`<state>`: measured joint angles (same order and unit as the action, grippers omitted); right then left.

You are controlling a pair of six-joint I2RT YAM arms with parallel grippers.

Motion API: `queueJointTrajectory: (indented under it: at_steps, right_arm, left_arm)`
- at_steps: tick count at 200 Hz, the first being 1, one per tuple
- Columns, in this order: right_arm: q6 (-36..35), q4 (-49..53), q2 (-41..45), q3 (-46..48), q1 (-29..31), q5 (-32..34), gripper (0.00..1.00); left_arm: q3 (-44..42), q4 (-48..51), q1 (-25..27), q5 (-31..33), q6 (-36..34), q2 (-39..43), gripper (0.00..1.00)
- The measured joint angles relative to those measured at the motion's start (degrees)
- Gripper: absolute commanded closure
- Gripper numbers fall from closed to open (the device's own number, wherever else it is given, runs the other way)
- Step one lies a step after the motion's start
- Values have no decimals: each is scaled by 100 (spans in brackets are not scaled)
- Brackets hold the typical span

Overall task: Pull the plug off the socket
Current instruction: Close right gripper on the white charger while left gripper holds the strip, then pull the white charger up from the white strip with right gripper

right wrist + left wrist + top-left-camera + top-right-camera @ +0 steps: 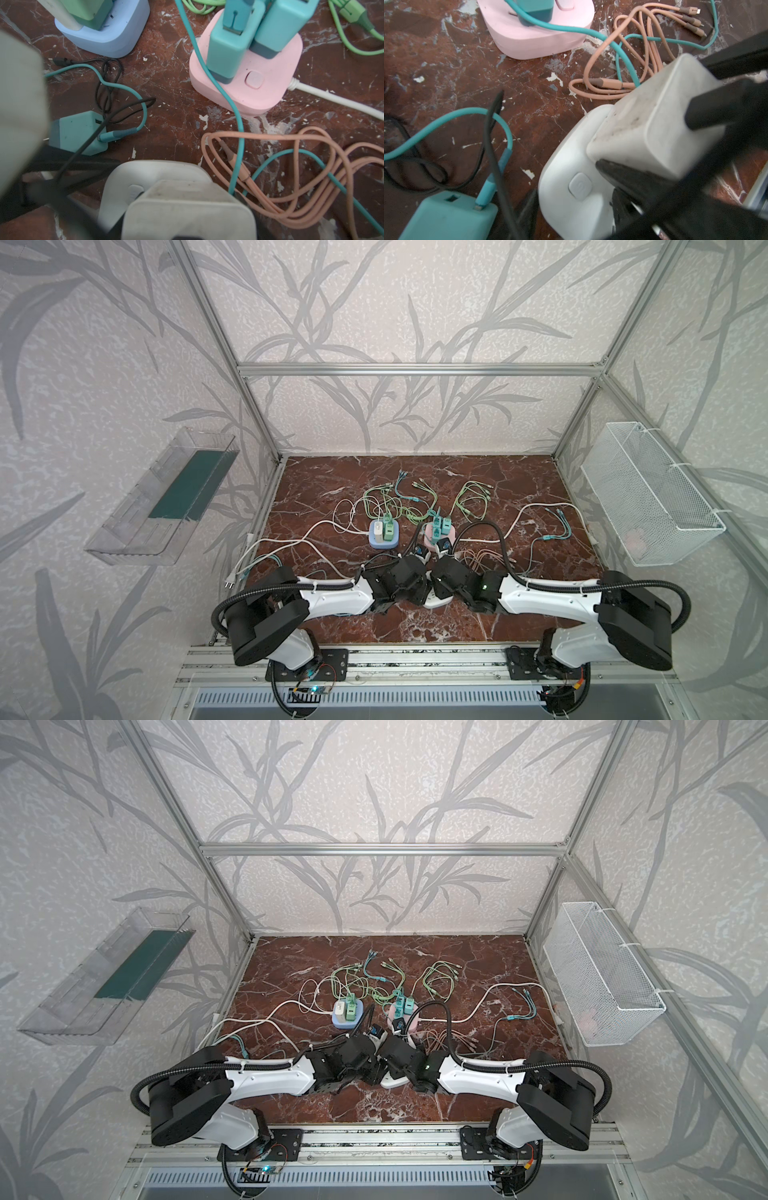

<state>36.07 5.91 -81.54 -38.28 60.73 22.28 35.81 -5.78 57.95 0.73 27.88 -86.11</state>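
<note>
Though in socket (566, 166) (white), plug (654, 124) between jaws

Front centre: plug (643, 124) on socket (558, 187)

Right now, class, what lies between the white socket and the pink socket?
Mostly bare marble tabletop; in the right wrist view a teal cable and a peach cable loop cross one side of it.

Pale walls (395, 302) with big grey leaves all round. Shiny metal frame bars (415, 369) at the corners. Red-brown marble tabletop (332, 472) with white veins. Clear plastic tray (162, 497) by its left edge, white wire basket (648, 493) by its right edge.
</note>
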Motion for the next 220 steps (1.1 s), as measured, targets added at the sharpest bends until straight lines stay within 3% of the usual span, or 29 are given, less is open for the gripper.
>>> queueJointTrajectory:
  at_steps: [79, 220]
  right_arm:
    - [44, 79, -15, -22, 57, 133, 58]
    - [-319, 400, -13, -186, 57, 212, 57]
  left_arm:
    - [133, 107, -31, 68, 76, -101, 58]
    - [177, 61, -35, 94, 131, -219, 59]
